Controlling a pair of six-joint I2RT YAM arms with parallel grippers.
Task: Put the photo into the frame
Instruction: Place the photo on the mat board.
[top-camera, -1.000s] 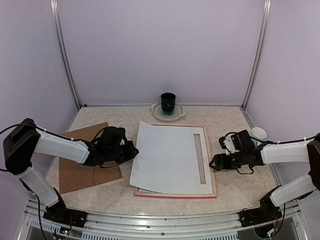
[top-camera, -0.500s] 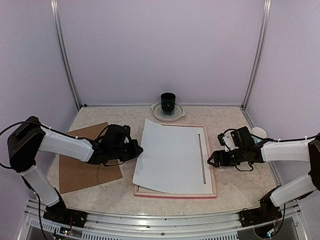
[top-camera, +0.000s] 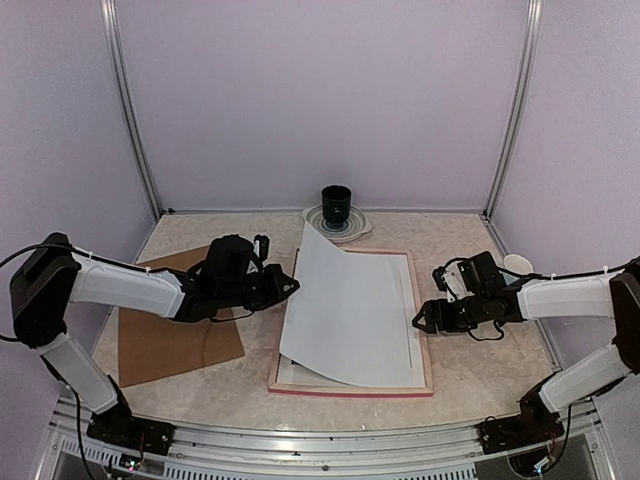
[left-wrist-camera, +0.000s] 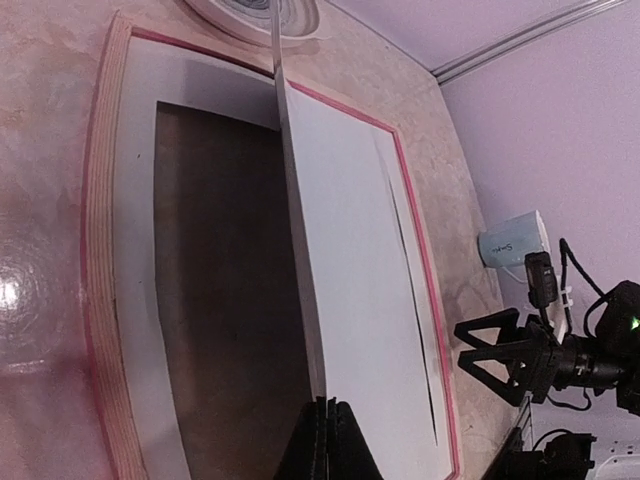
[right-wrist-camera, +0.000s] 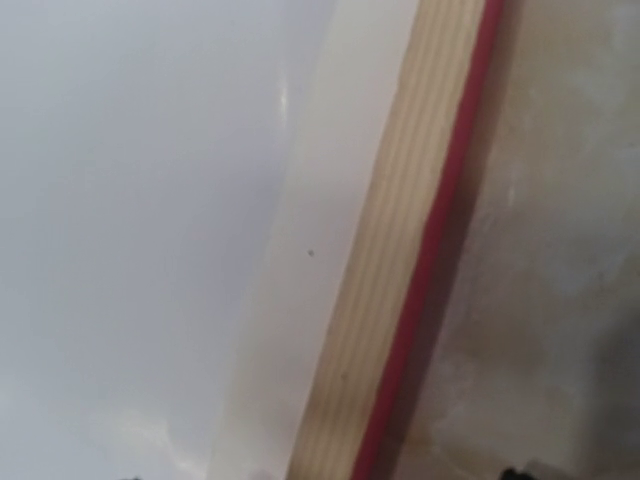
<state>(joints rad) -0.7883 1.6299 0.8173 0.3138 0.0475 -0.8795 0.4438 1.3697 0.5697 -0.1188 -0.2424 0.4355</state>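
One view, left wrist, shows left fingers (left-wrist-camera: 340, 450) pinching photo (left-wrist-camera: 350, 250) edge over mat (left-wrist-camera: 135, 220) cut-out; right fingers (left-wrist-camera: 490, 322) apart beside frame (left-wrist-camera: 97, 300).

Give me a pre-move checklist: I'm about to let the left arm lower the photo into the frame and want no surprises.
1. Grip: left gripper shut on the photo, at its left edge: ok.
2. Helper: right gripper open beside the frame, at its right rim: ok.
3. Seating: photo flat inside the frame: not ok; left edge raised, sheet tilted.
4. Facing: print side down: cannot tell; only white shows.
5. Clearance: backing board off the frame: ok; it lies to the left.
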